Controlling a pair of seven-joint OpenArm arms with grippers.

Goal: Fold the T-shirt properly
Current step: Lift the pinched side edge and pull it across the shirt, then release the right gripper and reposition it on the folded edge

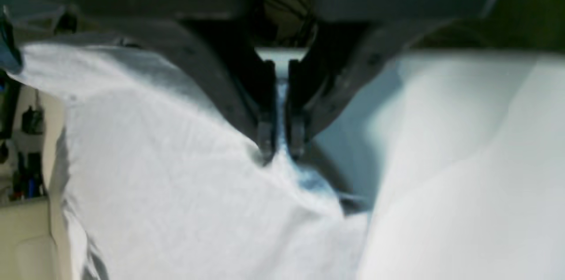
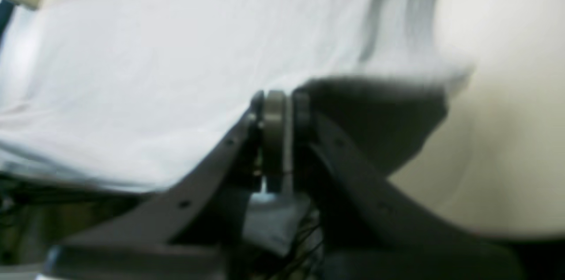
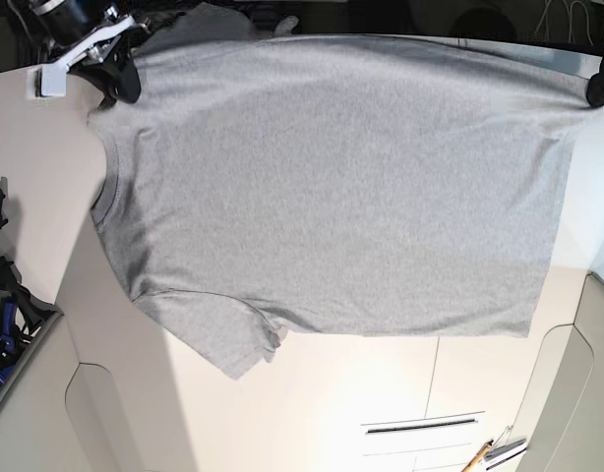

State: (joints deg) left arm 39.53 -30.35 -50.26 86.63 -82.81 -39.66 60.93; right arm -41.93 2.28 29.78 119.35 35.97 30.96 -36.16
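Observation:
The grey T-shirt (image 3: pixel 332 187) is stretched wide, plain side showing, with its collar (image 3: pixel 103 187) on the left and its hem on the right. One short sleeve (image 3: pixel 223 339) hangs at the lower left. My right gripper (image 3: pixel 120 84) is shut on the shoulder corner at the upper left. Up close, this right gripper (image 2: pixel 278 99) has fabric pinched between its fingertips. My left gripper (image 3: pixel 602 90) holds the hem corner at the upper right. In the wrist view this left gripper (image 1: pixel 280 152) is shut on a bunched ridge of T-shirt (image 1: pixel 176 191).
A pale cream table (image 3: pixel 312 403) lies under the shirt. Dark tools and cables (image 3: pixel 2 295) sit at the left edge. A pen and a small metal item (image 3: pixel 494 452) lie at the bottom right. A dark background runs along the top.

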